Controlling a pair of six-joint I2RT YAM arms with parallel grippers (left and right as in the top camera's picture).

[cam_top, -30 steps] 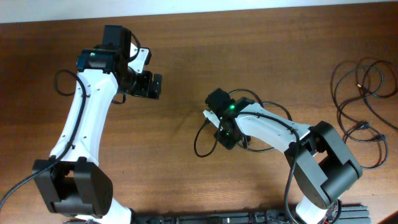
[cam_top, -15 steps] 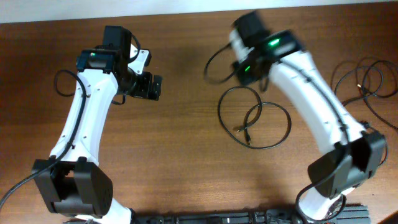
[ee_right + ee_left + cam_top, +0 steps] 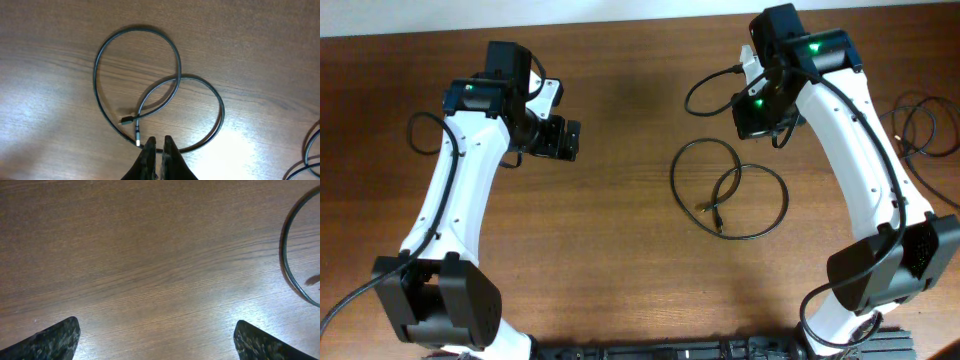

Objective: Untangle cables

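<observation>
Overhead: bright, even light, sharp; faint soft arm shadows on tabletop (image 3: 620,250). Wrist views: broad pale glare patches on wood grain, dimmer toward top. Left pincer (image 3: 156,342) tips out of focus; right pincer (image 3: 157,155) dark, slightly soft.

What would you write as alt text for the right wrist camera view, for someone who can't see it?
A dark cable lies on the wooden table in two overlapping loops, its two connector ends close together. The right gripper shows at the bottom centre of the frame, fingers closed together, just beside those ends.
</observation>
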